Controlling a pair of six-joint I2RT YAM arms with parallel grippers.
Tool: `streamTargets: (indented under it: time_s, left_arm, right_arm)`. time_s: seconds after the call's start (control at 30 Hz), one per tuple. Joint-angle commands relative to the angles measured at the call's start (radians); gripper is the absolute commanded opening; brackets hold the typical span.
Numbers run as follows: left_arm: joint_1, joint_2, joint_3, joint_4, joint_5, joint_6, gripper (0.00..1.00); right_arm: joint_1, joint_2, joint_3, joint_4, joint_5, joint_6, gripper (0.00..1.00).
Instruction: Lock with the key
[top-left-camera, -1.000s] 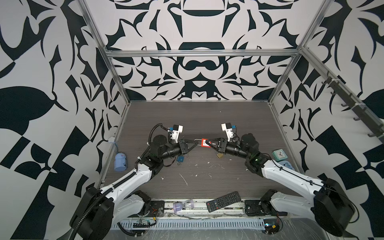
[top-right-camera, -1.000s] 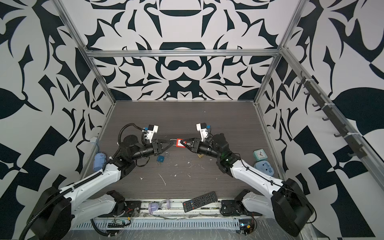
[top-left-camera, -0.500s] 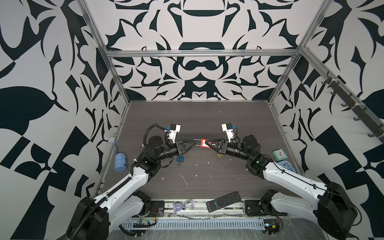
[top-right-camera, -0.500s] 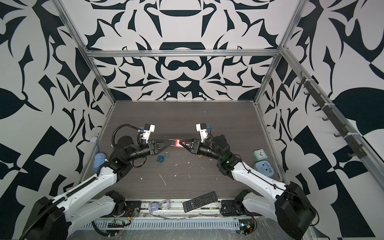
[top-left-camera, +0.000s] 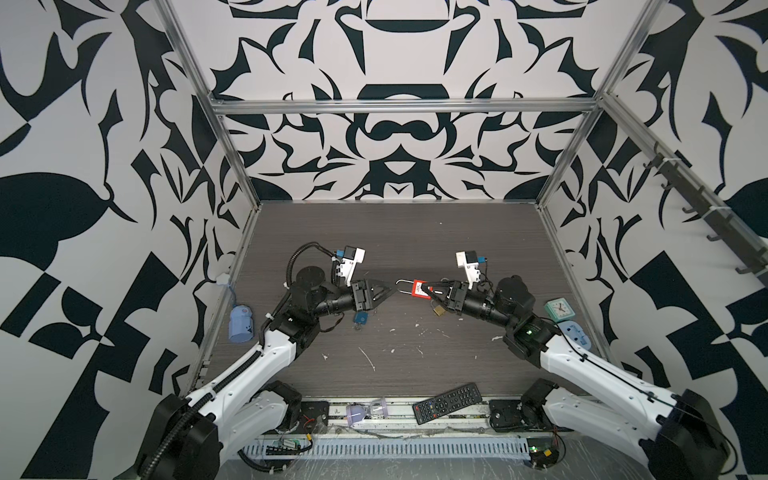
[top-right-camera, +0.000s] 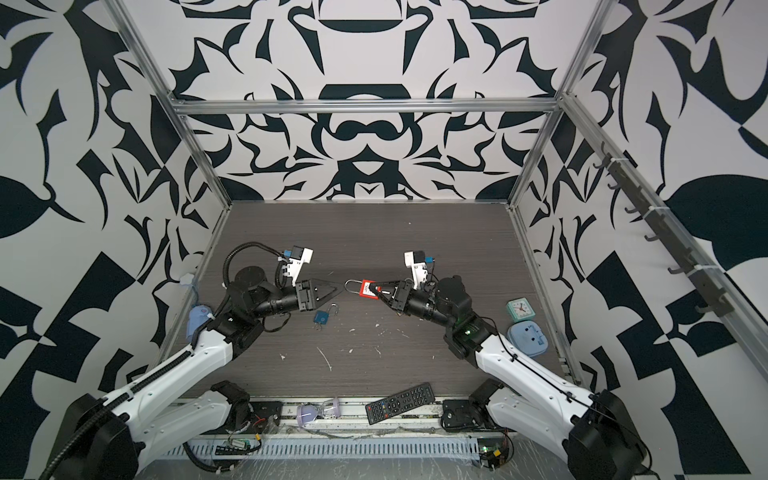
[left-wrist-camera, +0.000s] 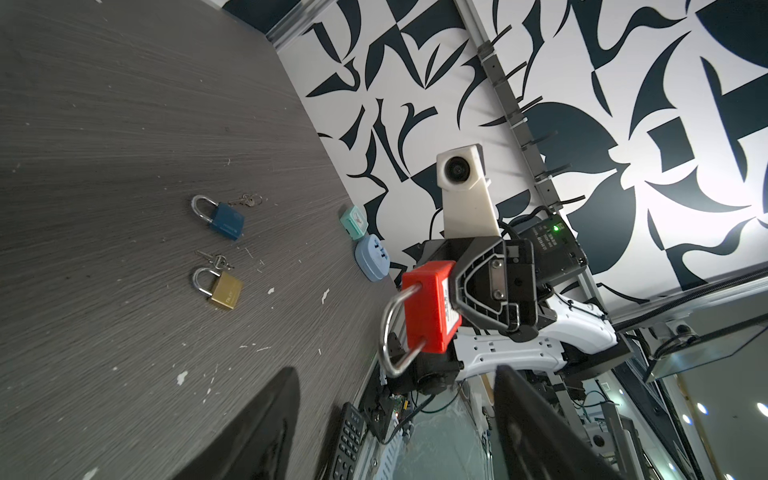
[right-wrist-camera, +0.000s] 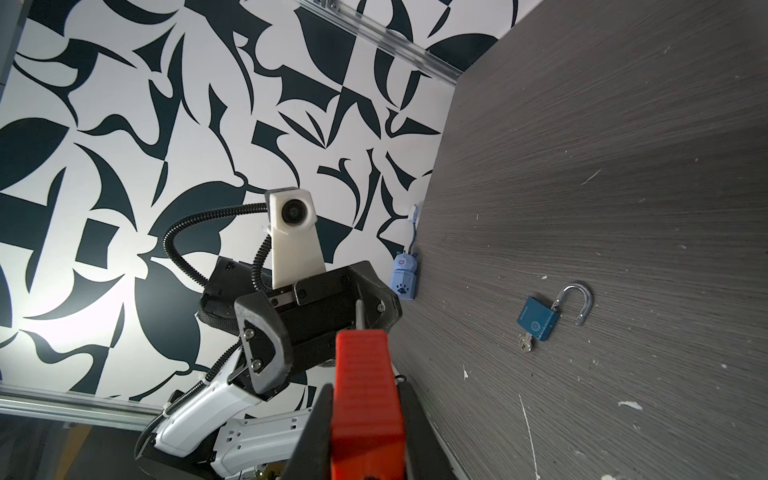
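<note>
A red padlock (top-left-camera: 419, 289) (top-right-camera: 366, 289) with a silver shackle (left-wrist-camera: 388, 328) hangs above the table. My right gripper (top-left-camera: 429, 289) (right-wrist-camera: 365, 388) is shut on its body. In the left wrist view both shackle legs meet the red body. My left gripper (top-left-camera: 392, 290) (left-wrist-camera: 395, 374) is open just left of the shackle, holding nothing, and its dark fingers (left-wrist-camera: 266, 424) stand wide apart. No key shows on the red padlock, whose far end is hidden in my right gripper. Small keys (left-wrist-camera: 249, 200) lie by the table padlocks.
On the table lie a blue padlock (top-right-camera: 322, 316) with an open shackle and a key in it (right-wrist-camera: 525, 344), a brass padlock (top-left-camera: 438, 309) and a darker blue padlock (left-wrist-camera: 224, 220). A clock (top-left-camera: 559, 309) and blue adapter (top-left-camera: 573, 332) sit right, a blue toy (top-left-camera: 240, 326) left, a remote (top-left-camera: 449, 402) in front.
My left gripper was shut at the shackle. It has now opened and the arm has drawn back slightly to the left. The right gripper and red padlock have moved slightly to the right.
</note>
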Motion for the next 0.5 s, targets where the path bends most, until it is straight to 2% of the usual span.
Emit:
streamTargets:
  time_s: [0.0,0.33,0.47]
  left_arm:
    - [-0.030,0.010,0.050,0.042,0.021,0.016,0.75]
    - [-0.078,0.081,0.096,0.052,0.020,0.014,0.70]
    - [-0.085,0.082,0.096,0.052,0.015,0.011,0.67]
  right_arm:
    - [0.017,0.025,0.046,0.098,-0.021,0.015,0.00]
    - [0.033,0.040,0.031,0.180,-0.006,0.043,0.00]
    - [0.035,0.025,0.039,0.157,-0.006,0.034,0.00]
